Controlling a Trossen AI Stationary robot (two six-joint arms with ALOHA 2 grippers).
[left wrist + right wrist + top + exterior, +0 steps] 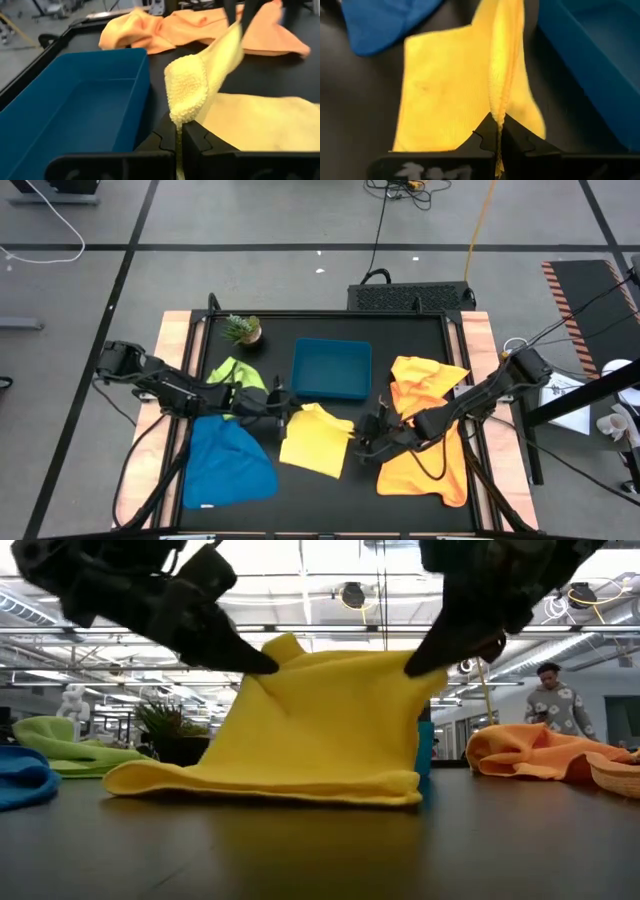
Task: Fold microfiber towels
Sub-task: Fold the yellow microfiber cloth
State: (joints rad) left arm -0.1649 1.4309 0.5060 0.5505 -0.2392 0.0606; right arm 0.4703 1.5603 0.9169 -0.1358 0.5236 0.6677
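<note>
At the centre of the high view the yellow towel [316, 442] lies on the black table [420, 340], just below the teal tray [331, 368]. The left gripper [281, 408] is pinched shut on the towel's upper left corner, and the right gripper [362, 436] is clamped on its right edge, both lifting the cloth. The blue towel [228, 463] lies lower left, the lime green towel [236, 372] above it, apparently partly under the left arm. Two orange towels [425, 430] sit at right
</note>
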